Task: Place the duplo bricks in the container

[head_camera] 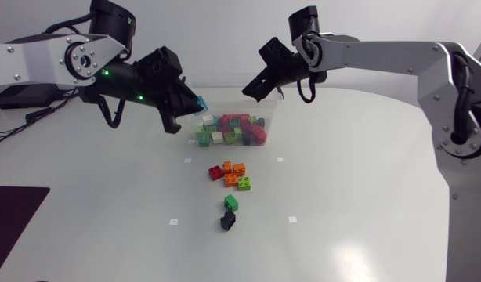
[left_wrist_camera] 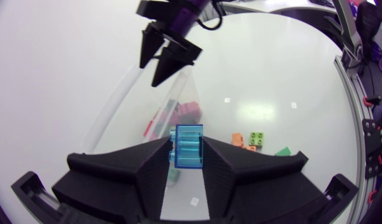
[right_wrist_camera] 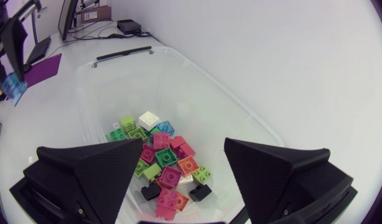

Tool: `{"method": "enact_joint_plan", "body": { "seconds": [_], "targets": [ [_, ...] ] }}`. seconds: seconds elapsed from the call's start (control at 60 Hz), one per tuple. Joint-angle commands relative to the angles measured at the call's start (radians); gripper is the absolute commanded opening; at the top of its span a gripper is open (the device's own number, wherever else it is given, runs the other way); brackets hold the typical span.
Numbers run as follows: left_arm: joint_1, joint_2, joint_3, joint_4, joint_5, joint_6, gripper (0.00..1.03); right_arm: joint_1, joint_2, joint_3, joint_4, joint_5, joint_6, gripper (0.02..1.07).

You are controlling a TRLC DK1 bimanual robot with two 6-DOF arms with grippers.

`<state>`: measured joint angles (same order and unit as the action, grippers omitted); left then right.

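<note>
The left arm (head_camera: 29, 56) is a silver-grey tube with black joint housings, a round silver hub (head_camera: 78, 59) ringed by small screws, two green indicator lights (head_camera: 105, 74) and black cables (head_camera: 109, 116) looping beneath. The right arm (head_camera: 381, 56) has pale grey links, black joints and a black cable loop (head_camera: 306, 88). The left gripper (left_wrist_camera: 186, 152) and right gripper (right_wrist_camera: 181, 165) are matte black, with grainy wedge-shaped fingers.

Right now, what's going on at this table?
The left end effector is shut on a blue brick, holding it above one end of the clear container, which has many bricks in it. The right end effector hangs open over the container's other end. A cluster of red, orange and green bricks, a green brick and a black brick lie on the table.
</note>
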<state>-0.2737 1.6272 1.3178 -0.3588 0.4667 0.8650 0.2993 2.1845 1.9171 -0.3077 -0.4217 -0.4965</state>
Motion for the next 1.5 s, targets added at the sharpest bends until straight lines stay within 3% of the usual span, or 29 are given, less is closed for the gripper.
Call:
{"method": "enact_joint_plan", "body": {
  "seconds": [0.0,0.317,0.65,0.983,1.117,1.15,1.217,1.267,1.483],
  "targets": [
    [0.014,0.051,0.051,0.038,0.009,-0.092,0.30,0.006,-0.091,-0.079,0.033,0.003,0.019,1.02],
    [0.030,0.165,0.179,0.141,0.004,-0.213,0.30,0.003,-0.279,-0.357,0.114,0.000,-0.004,1.02],
    [0.019,0.321,0.357,0.156,-0.049,-0.267,0.30,0.000,-0.436,-0.629,0.177,-0.008,-0.056,1.02],
    [0.007,0.465,0.537,0.119,-0.102,-0.294,0.32,-0.012,-0.477,-0.790,0.170,-0.061,-0.159,0.98],
    [0.004,0.504,0.587,0.087,-0.114,-0.294,0.49,-0.002,-0.459,-0.825,0.168,-0.072,-0.192,0.98],
    [0.004,0.514,0.603,0.077,-0.119,-0.294,0.57,0.001,-0.453,-0.828,0.162,-0.078,-0.200,0.98],
    [0.001,0.539,0.638,0.044,-0.140,-0.290,0.85,0.012,-0.442,-0.834,0.148,-0.086,-0.218,0.98],
    [-0.001,0.554,0.661,0.011,-0.143,-0.282,0.96,0.021,-0.431,-0.833,0.130,-0.088,-0.241,0.98],
    [0.010,0.527,0.666,-0.039,-0.146,-0.276,0.98,0.060,-0.381,-0.816,0.044,-0.098,-0.327,0.97]
  ]
}}
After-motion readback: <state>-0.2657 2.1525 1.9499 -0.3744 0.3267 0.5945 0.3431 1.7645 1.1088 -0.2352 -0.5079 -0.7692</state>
